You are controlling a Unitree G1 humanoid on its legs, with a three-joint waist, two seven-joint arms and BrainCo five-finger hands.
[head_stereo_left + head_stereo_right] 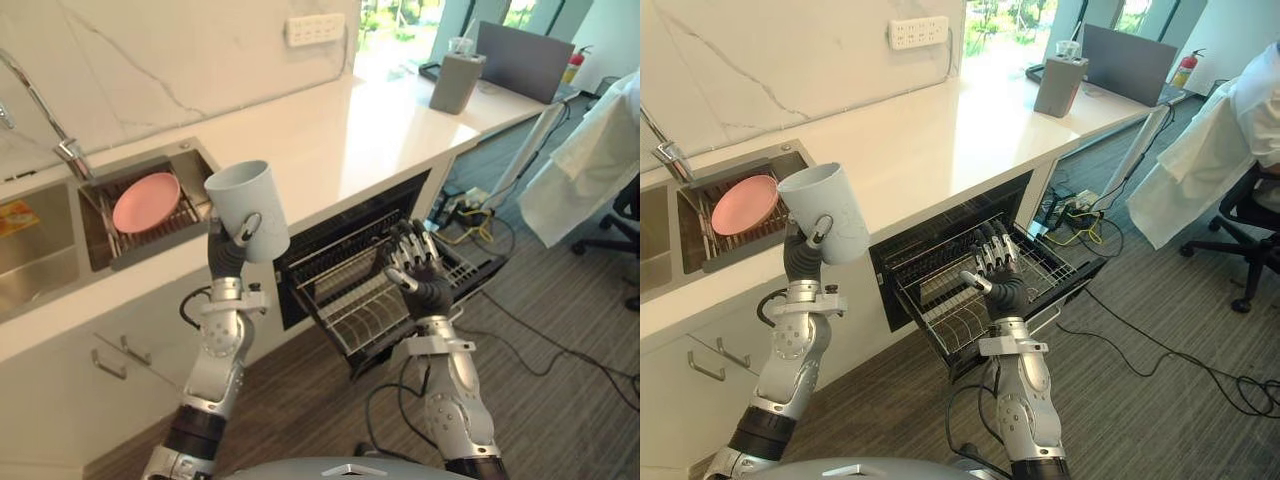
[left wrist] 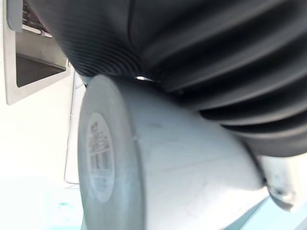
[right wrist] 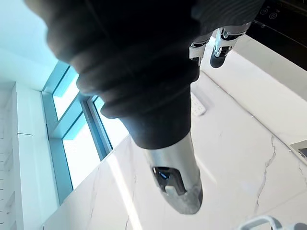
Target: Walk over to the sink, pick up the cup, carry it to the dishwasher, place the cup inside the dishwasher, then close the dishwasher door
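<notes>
right robot hand [image 1: 416, 266] open over dishwasher rack [image 1: 338, 298], left robot hand [image 1: 246, 230] gripping cup [image 1: 246, 200]

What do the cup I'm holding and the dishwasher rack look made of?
Cup: matte pale grey, smooth and opaque; plastic or ceramic, cannot tell which. Rack: thin wires in an open grid with a pale sheen; probably metal wire, perhaps coated.

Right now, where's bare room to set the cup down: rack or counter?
The dishwasher rack is empty either side of the right robot hand, which hovers over its middle. The counter between the sink basket and the grey box is bare. Crowded: the sink basket, filled by the pink plate.
</notes>
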